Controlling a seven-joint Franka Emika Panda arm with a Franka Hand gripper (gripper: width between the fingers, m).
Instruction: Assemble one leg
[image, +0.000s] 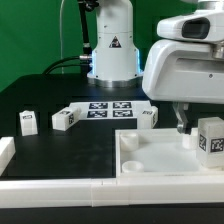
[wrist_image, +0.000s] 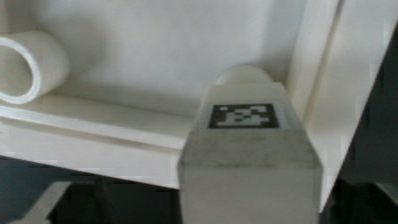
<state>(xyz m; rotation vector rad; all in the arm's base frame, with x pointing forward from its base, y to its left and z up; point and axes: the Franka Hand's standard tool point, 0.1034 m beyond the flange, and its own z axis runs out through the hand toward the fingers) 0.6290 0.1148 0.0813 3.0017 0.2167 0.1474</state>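
Note:
My gripper (image: 200, 132) is closing on a leg (image: 212, 140), a white block with a black-and-white tag, at the exterior view's right edge. It is over the right end of the large white tray-like piece (image: 150, 160). In the wrist view the leg (wrist_image: 249, 130) runs out from between my dark fingers (wrist_image: 54, 205), its tag facing the camera. Behind it are the tray-like piece's raised rim (wrist_image: 107, 115) and a round socket (wrist_image: 22, 65). Whether the leg touches the piece I cannot tell.
Three loose legs stand on the black table: one at the left (image: 27, 122), one beside the marker board (image: 65, 118), one at its right (image: 148, 117). The marker board (image: 108, 108) lies before the robot base. White rails (image: 60, 186) line the front and left edges.

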